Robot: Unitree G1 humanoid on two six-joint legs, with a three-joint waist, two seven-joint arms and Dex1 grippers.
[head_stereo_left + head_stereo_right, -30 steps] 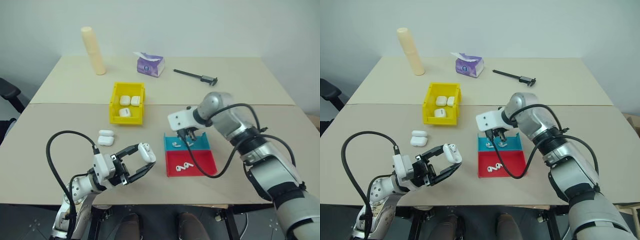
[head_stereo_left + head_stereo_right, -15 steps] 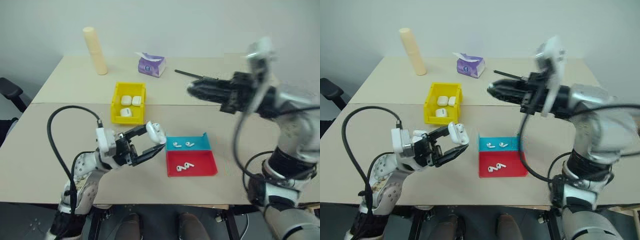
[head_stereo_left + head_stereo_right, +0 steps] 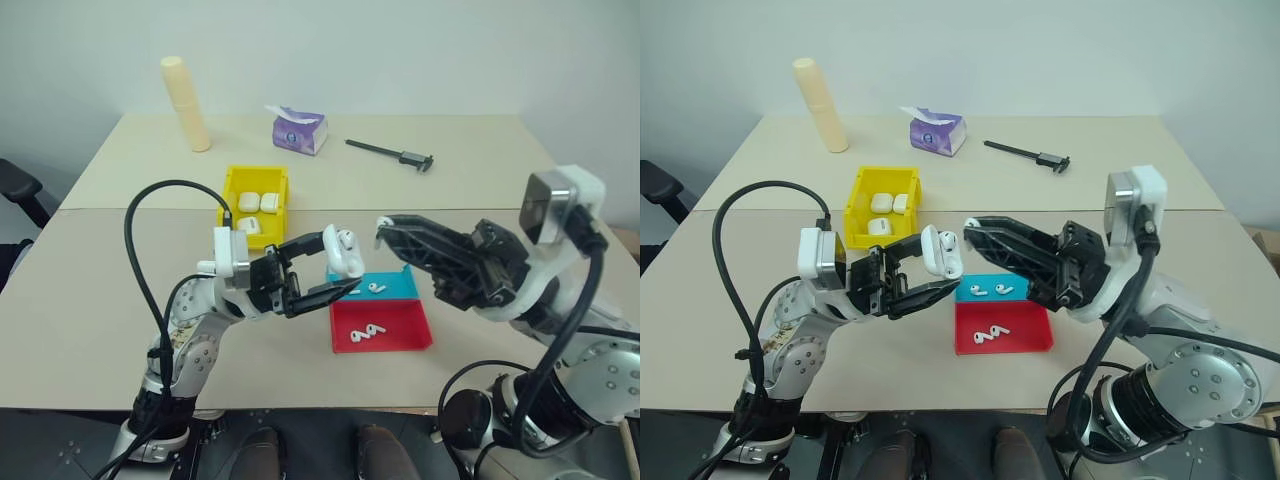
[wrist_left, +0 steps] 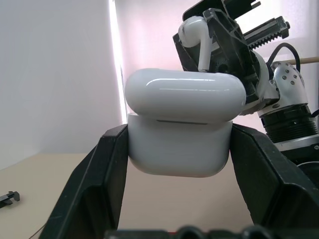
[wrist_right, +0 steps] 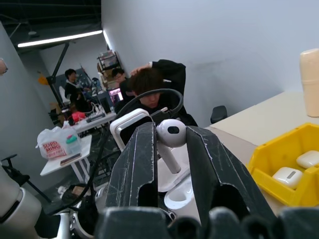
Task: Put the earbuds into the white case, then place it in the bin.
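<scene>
Bin: small bright yellow rectangular plastic bin (image 3: 232, 203) on the table (image 3: 120, 290), three white cases inside.
Left tool (image 3: 338, 275): clenched on the small glossy white rounded plastic case (image 3: 347, 255), lid up, lifted above the table.
Right tool (image 3: 384, 228): pinching one tiny glossy white earbud (image 5: 171, 133), its tips just beside the case.
Tray: shallow half-blue half-red tray (image 3: 395, 335) below, other earbuds lying in both halves.

The case (image 4: 182, 127) hides the earbud's (image 4: 193, 37) stem tip in the left wrist view. The right gripper's (image 5: 172, 137) fingers (image 5: 135, 164) cover part of the case behind them. The bin's (image 5: 294, 164) far end is cut off. The people in the background are clear to see in the right wrist view.
</scene>
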